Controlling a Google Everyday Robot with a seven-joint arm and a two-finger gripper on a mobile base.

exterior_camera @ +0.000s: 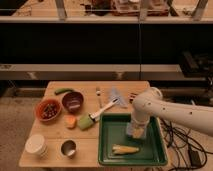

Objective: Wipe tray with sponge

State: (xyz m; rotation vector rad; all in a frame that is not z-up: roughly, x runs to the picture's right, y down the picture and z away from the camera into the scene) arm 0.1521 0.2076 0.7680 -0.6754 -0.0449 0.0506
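On the left edge of the wooden table [54, 131] stood a white cup [36, 144], with a small metal cup [68, 148] just to its right. Behind them sat an orange bowl [48, 109] with dark contents, and beside it a dark red bowl [73, 101]. A slim green vegetable [63, 91] lay near the table's back edge. A small orange piece [71, 121] lay in front of the red bowl, next to the pale green head of a white-handled brush [86, 122], whose handle slanted up and to the right. Farther back lay a fork [98, 95] and a thin pale blue cloth [118, 96].

The dark green tray [113, 135] filled the right front part of the table. A long yellow item [125, 149] lay near its front rim; what it was could not be told.

The white arm [170, 111] reached in from the right, bent at a rounded joint above the tray's back rim and pointed downward. The gripper [137, 127] hung inside the tray, right of centre and towards the back. The sponge [135, 133] showed as a pale blue-and-yellow block directly at the gripper's tip, on or just above the tray floor, behind the yellow item and apart from it. The gripper was clamped on the sponge.
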